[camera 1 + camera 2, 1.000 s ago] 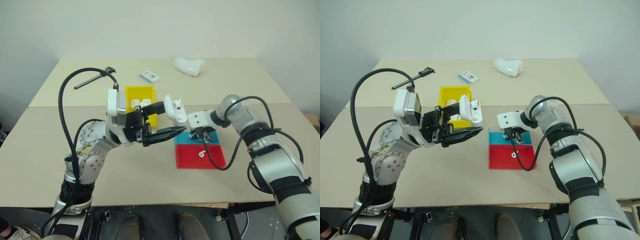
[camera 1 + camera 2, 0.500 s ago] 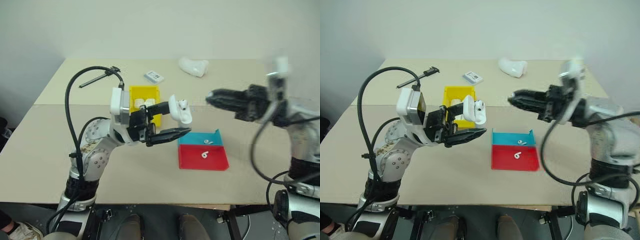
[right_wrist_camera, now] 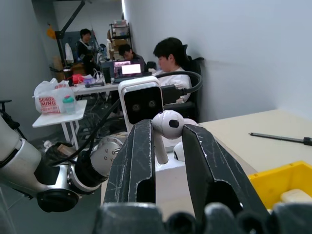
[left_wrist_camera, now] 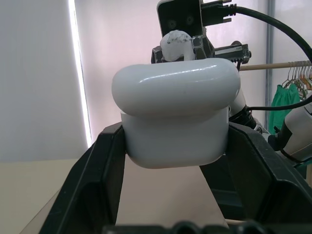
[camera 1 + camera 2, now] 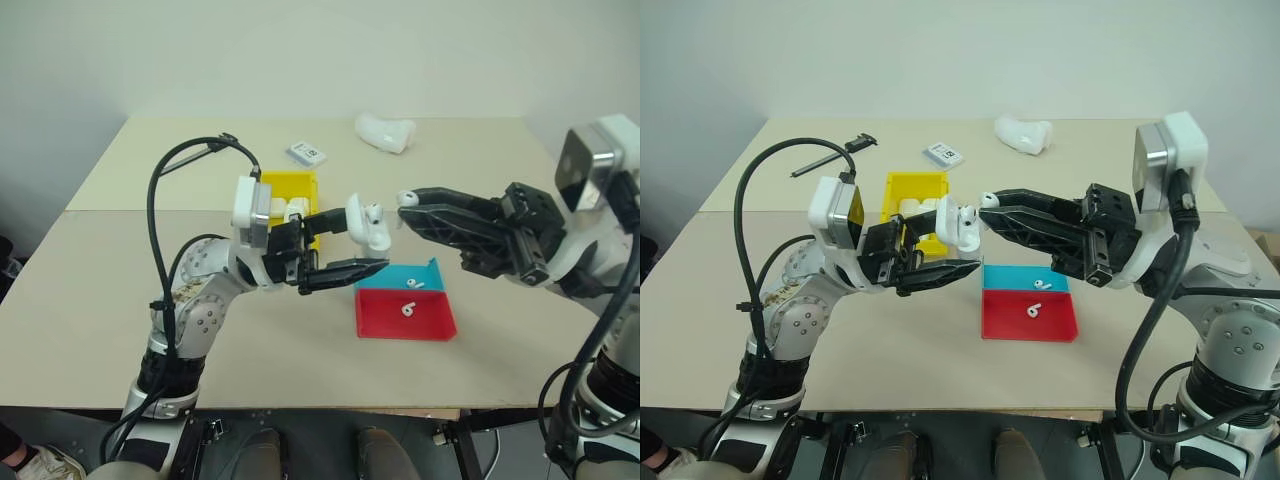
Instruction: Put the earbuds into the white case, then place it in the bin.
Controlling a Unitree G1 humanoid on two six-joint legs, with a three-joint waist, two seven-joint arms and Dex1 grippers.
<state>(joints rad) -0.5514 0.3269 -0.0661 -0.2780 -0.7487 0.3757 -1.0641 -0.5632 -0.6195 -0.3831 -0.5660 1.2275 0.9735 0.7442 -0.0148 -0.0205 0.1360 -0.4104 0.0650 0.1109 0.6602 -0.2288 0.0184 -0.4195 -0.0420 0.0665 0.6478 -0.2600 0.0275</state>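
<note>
Right wrist view: here we see our right gripper (image 3: 165,134) with its jaws pinching one earbud (image 3: 168,126) by the round head, so the stem stays free and can go down into the case.
Left arm: our left gripper (image 5: 352,245) has its jaws pressed on the white case (image 5: 364,222) and holds it in the air over the middle of the tabletop (image 5: 90,300), lid flipped back and opening toward the right arm, we think to offer a steady target.
Case content: one earbud already seems to sit in the open case; we cannot be fully sure.
Gap: the pinched earbud is just beside the case opening, not yet seated.
Tray: the teal-and-red tray (image 5: 440,328), nearer the front edge, carries two small white pieces (image 5: 408,309); we cannot tell what they are.
Bin: the yellow bin (image 5: 284,184) waits behind the left arm, toward the far edge, with some white things in it.
Next, in our judgement: a slow, exact lowering of the stem into its socket.
</note>
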